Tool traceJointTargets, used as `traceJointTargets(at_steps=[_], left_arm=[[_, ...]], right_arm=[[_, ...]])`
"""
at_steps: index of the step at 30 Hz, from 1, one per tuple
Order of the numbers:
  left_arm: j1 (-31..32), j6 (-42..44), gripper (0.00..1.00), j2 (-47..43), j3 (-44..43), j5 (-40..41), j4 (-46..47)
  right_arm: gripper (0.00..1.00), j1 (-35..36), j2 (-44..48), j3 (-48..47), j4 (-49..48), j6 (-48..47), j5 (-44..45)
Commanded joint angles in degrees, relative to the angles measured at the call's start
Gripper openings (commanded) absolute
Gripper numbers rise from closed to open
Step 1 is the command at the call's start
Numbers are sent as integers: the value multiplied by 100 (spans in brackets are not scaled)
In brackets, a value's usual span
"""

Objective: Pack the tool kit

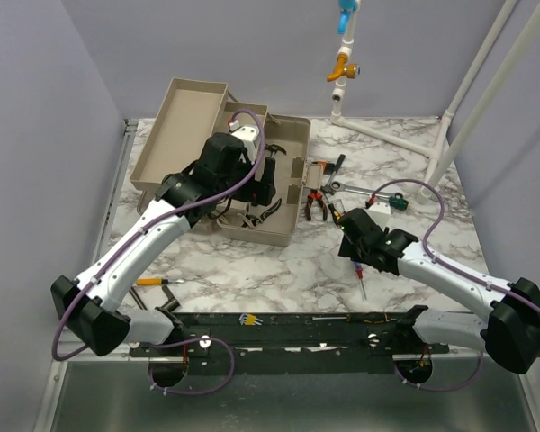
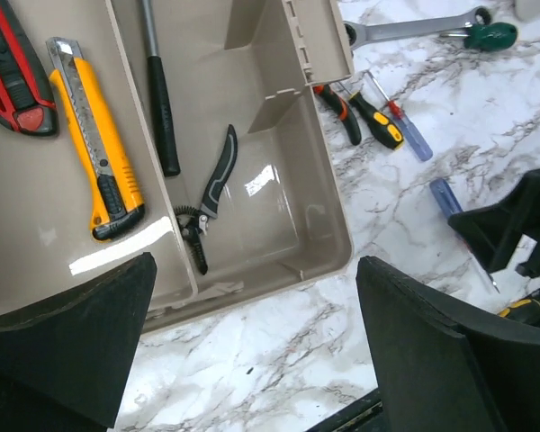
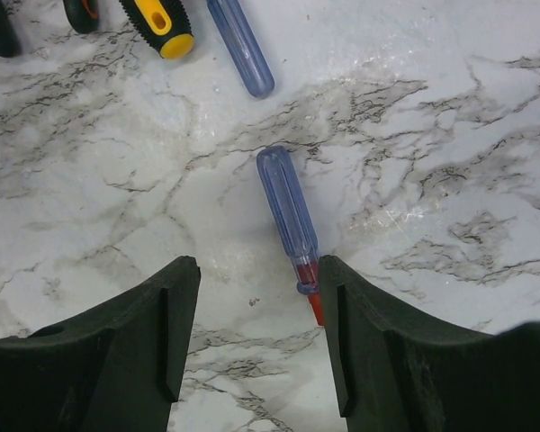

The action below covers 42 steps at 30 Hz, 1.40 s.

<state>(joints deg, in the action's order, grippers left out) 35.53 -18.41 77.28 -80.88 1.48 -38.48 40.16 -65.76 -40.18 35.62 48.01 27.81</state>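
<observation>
jaws spread, toolbox far left

right gripper (image 3: pixel 259 265) is low over the counter (image 3: pixel 450 135), jaws spread, a blue screwdriver (image 3: pixel 288 211) lying between them (not pinched). farther, left gripper (image 2: pixel 252 268) hangs over the open toolbox (image 2: pixel 328 207), jaws wide apart; pliers (image 2: pixel 207 198) and hammer (image 2: pixel 159 99) lie inside.

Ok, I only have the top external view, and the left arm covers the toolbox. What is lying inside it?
Observer: The left wrist view shows a black-handled hammer and grey-handled pliers in the deep compartment of the toolbox.
Operator: And beside that?
Observer: A yellow utility knife and a red knife lie side by side in the tray.
Operator: What about the right side?
Observer: The right gripper hangs open over a blue-handled screwdriver that lies on the marble table between its fingers, not clamped.
</observation>
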Motion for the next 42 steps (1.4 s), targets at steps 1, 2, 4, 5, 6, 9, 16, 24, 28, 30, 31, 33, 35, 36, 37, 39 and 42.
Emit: traceJointTargets(at_steps=[1,2,4,5,6,9,16,24,28,30,31,33,35,36,37,39,42], left_arm=[[165,-307,95,-637,547,-268,228],[199,-336,95,-785,720,-422,300],[271,-402,95,-1096,1072,-607,442],[291,-445,95,-1263,1241,-677,491],[305,-487,95,-1430,1394,-745,524],[323,-603,95,-1818,1900,-1013,608],[411,-860,95,-2500,2866,-1545,933],[492,-1041,95,-2820,3420,-1594,1082],[546,-1139,95,-2867,3580,-1692,1250],[614,-1234,95,-2820,3659,-1833,1445],[670,-1279,95,-2781,3697,-1912,1563],[826,-1385,94,-2686,3775,-2006,1883],[1047,-1508,94,-2551,3820,-2029,2209],[1164,-1551,94,-2464,3832,-2020,2412],[1267,-1604,94,-2376,3828,-1988,2576],[1493,-1681,93,-2094,3754,-1937,2893],[1733,-1709,93,-1645,3502,-1877,3238]], right_arm=[[62,2,-261,-51,-50,167,123],[62,-1,-342,-32,-70,236,146],[62,-6,-464,66,-177,358,156],[62,-4,-503,131,-211,418,180],[62,-8,-538,172,-229,495,224],[62,-29,-602,225,-263,603,310],[59,-127,-1083,235,-334,912,543],[39,-184,-1636,114,-691,713,242],[12,-185,-1412,-43,-793,542,-68],[4,-187,-1149,-156,-791,475,-152],[1,-185,-1011,-196,-811,445,-185],[1,-186,-642,-201,-970,339,-353],[1,-184,-196,-105,-1221,325,-588],[1,-184,75,5,-1430,312,-803],[1,-185,314,113,-1716,297,-1006],[1,-184,890,445,-2374,344,-1460],[1,-180,1421,846,-3374,373,-2152]])
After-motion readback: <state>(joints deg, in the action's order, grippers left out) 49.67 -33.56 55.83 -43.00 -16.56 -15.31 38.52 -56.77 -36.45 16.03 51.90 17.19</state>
